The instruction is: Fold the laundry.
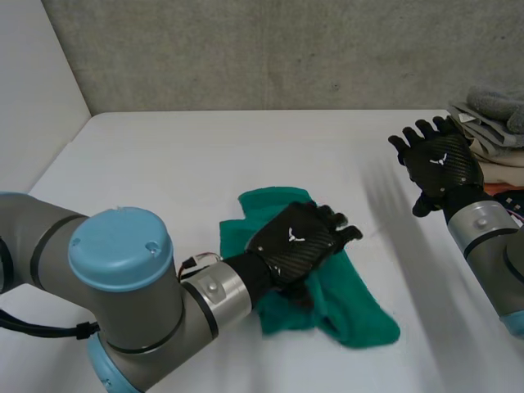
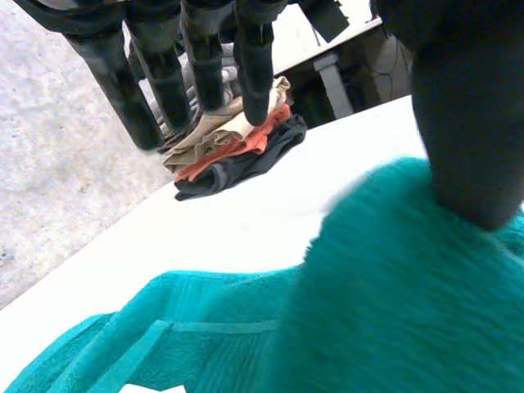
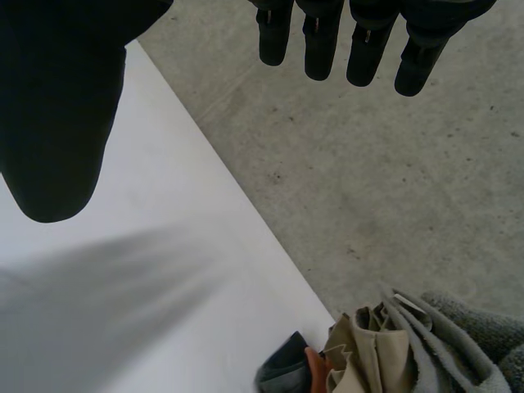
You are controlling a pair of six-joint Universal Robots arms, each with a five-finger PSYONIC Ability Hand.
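Head view: the left hand [image 1: 296, 244] lies flat on a bunched teal towel [image 1: 360, 319]. Its fingers are straight and relaxed and grip nothing. The towel sits under its palm on the white surface [image 1: 164, 164], with a loose end beside the wrist. The right hand [image 1: 440, 162] hovers well apart, spread wide and empty, near a pile [image 1: 495, 123] of clothes.

Left wrist view: the fingers [image 2: 205, 65] stand clear of the cloth while the thumb [image 2: 467, 123] meets a raised hump. A flat hemmed edge under the palm is hidden in the head view.

Right wrist view: bare surface under the open palm, and the pile's grey and beige folds up close.

The towel looks soft, light and limp, so it is best pinched at a hemmed corner.
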